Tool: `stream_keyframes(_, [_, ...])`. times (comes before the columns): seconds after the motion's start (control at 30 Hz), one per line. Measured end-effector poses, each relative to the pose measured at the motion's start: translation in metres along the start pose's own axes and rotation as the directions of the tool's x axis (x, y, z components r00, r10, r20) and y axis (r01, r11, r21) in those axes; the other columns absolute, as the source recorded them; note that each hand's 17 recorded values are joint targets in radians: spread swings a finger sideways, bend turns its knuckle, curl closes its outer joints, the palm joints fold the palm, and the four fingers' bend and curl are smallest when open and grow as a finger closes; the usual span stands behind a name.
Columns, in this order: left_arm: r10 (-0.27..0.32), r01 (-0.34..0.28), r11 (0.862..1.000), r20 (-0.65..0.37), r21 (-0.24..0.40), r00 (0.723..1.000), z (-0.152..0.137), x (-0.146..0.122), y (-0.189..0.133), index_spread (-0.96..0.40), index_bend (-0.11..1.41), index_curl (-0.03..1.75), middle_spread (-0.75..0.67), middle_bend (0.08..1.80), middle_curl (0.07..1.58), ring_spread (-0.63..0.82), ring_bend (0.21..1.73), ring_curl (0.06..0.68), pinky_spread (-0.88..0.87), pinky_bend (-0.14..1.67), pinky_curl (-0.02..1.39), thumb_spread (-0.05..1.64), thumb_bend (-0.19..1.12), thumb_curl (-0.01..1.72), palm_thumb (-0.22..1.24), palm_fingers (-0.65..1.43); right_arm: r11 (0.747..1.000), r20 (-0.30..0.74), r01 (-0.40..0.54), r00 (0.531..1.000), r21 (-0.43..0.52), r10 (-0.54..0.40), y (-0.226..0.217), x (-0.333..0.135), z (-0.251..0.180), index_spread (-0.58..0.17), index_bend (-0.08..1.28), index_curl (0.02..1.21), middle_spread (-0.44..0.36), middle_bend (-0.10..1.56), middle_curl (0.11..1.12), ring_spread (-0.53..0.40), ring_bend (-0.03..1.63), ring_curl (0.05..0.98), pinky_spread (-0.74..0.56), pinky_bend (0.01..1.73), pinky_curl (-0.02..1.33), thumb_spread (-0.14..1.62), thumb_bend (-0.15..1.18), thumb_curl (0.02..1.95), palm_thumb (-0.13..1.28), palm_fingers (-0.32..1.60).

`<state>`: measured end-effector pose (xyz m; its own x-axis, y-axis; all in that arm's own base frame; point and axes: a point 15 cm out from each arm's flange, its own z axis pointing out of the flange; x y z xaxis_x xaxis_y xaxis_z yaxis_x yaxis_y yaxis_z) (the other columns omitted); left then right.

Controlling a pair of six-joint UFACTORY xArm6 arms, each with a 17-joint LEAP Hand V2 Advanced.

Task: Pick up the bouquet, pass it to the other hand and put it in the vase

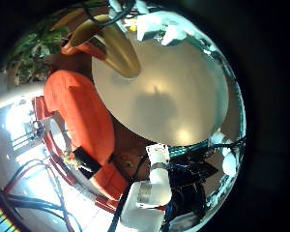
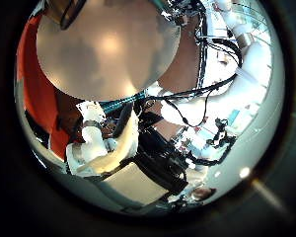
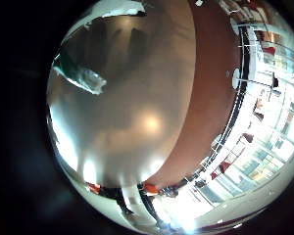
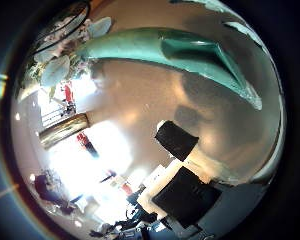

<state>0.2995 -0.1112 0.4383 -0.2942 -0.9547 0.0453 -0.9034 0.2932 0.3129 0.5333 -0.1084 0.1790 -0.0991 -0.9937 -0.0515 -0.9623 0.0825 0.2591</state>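
Observation:
The bouquet (image 4: 170, 50) lies across the right thumb side palm view, close to the palm, with its flowers (image 4: 58, 52) at one end and its wrap tapering to the other. It casts a shadow on the round table (image 4: 130, 100), so it is off the tabletop. The right hand's fingers (image 4: 176, 140) curl beside it. The wrap's tip (image 3: 80, 74) shows in the right little finger side palm view. A tall vase (image 1: 118, 50) stands on the table (image 1: 174, 97) in the left little finger side palm view, its rim next to the left hand (image 1: 150, 21).
A padded seat (image 1: 82, 116) stands beside the table. A white robot arm (image 1: 150, 188) rises at the table's edge and also shows in the left thumb side palm view (image 2: 99, 148). The tabletop (image 3: 137, 117) below the right hand is bare.

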Motion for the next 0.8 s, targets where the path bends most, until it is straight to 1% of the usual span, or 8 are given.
stream_keyframes(0.17, [-0.004, 0.004, 1.0, 0.001, -0.003, 1.0, 0.0, 0.004, 0.001, 0.0, 0.18, 0.36, 0.33, 0.18, 0.31, 0.51, 0.48, 0.199, 0.49, 0.24, 0.34, 1.09, -0.02, 0.32, 0.36, 0.17, 1.0, -0.004, 0.009, 1.0, 0.005, -0.009, -0.008, -0.004, 0.009, -0.255, 0.22, 0.39, -0.064, 0.42, 0.4, -0.09, 0.81, 0.23, 0.2, 0.57, 0.07, 1.06, -0.02, 0.35, 0.51, 0.48])
stream_keyframes(0.33, [-0.01, 0.01, 1.0, 0.003, -0.013, 1.0, 0.001, 0.004, 0.003, 0.0, 0.18, 0.36, 0.33, 0.18, 0.31, 0.51, 0.48, 0.198, 0.49, 0.24, 0.34, 1.09, -0.02, 0.32, 0.36, 0.16, 1.0, -0.006, 0.013, 1.0, -0.004, -0.013, -0.008, -0.006, 0.014, -0.29, 0.29, 0.42, -0.078, 0.48, 0.42, -0.131, 0.83, 0.23, 0.19, 0.5, 0.03, 1.06, -0.03, 0.35, 0.5, 0.64])
stream_keyframes(0.43, [-0.012, 0.012, 1.0, 0.003, -0.011, 1.0, 0.0, 0.005, 0.003, 0.0, 0.18, 0.36, 0.33, 0.18, 0.31, 0.52, 0.48, 0.198, 0.48, 0.23, 0.34, 1.09, -0.02, 0.32, 0.36, 0.16, 1.0, -0.006, 0.016, 1.0, -0.009, -0.016, -0.008, -0.007, 0.014, -0.312, 0.38, 0.44, -0.11, 0.58, 0.45, -0.178, 0.87, 0.23, 0.15, 0.43, -0.01, 1.06, -0.02, 0.36, 0.51, 0.85])
stream_keyframes(0.53, [-0.012, 0.012, 1.0, 0.004, -0.008, 1.0, 0.0, 0.005, 0.003, 0.0, 0.18, 0.36, 0.33, 0.18, 0.31, 0.52, 0.48, 0.198, 0.48, 0.23, 0.34, 1.09, -0.02, 0.32, 0.36, 0.16, 1.0, -0.008, 0.023, 1.0, -0.017, -0.023, -0.005, -0.01, 0.013, -0.329, 0.58, 0.52, -0.153, 0.74, 0.51, -0.243, 0.92, 0.266, 0.0, 0.43, -0.01, 1.05, 0.01, 0.38, 0.61, 1.29])
stream_keyframes(0.57, [-0.013, 0.013, 1.0, 0.004, -0.007, 1.0, -0.001, 0.005, 0.004, 0.0, 0.18, 0.36, 0.33, 0.18, 0.31, 0.52, 0.48, 0.198, 0.48, 0.23, 0.34, 1.09, -0.02, 0.32, 0.36, 0.16, 1.0, -0.008, 0.023, 1.0, -0.019, -0.024, -0.004, -0.01, 0.013, -0.33, 0.64, 0.55, -0.154, 0.8, 0.53, -0.249, 0.95, 0.291, -0.07, 0.5, 0.01, 1.04, 0.01, 0.4, 0.65, 1.42])
stream_keyframes(0.67, [-0.017, 0.017, 1.0, 0.003, -0.008, 1.0, 0.0, 0.004, 0.003, 0.01, 0.18, 0.36, 0.34, 0.18, 0.31, 0.52, 0.48, 0.198, 0.48, 0.23, 0.34, 1.09, -0.02, 0.32, 0.36, 0.16, 0.999, -0.007, 0.022, 1.0, -0.029, -0.022, 0.002, -0.009, 0.008, -0.323, 0.75, 0.63, -0.159, 0.94, 0.6, -0.239, 1.09, 0.362, -0.28, 0.77, 0.1, 1.0, 0.05, 0.44, 0.8, 1.5])
stream_keyframes(0.73, [-0.019, 0.019, 1.0, 0.003, -0.008, 1.0, 0.0, 0.004, 0.004, 0.01, 0.18, 0.36, 0.34, 0.19, 0.31, 0.52, 0.48, 0.199, 0.48, 0.23, 0.34, 1.09, -0.02, 0.32, 0.36, 0.16, 0.999, -0.004, 0.027, 1.0, -0.045, -0.027, 0.008, -0.009, 0.007, -0.32, 0.82, 0.68, -0.167, 1.01, 0.64, -0.227, 1.18, 0.405, -0.32, 0.96, 0.18, 0.97, 0.09, 0.48, 0.92, 1.46])
stream_keyframes(0.8, [-0.017, 0.017, 1.0, 0.003, -0.008, 1.0, 0.0, 0.004, 0.005, 0.01, 0.18, 0.36, 0.34, 0.19, 0.31, 0.52, 0.48, 0.199, 0.48, 0.23, 0.34, 1.09, -0.02, 0.32, 0.36, 0.16, 0.998, -0.002, 0.027, 1.0, -0.054, -0.027, 0.013, -0.007, 0.003, -0.314, 0.88, 0.72, -0.17, 1.07, 0.67, -0.219, 1.25, 0.441, -0.32, 1.11, 0.25, 0.94, 0.11, 0.53, 0.99, 1.4])
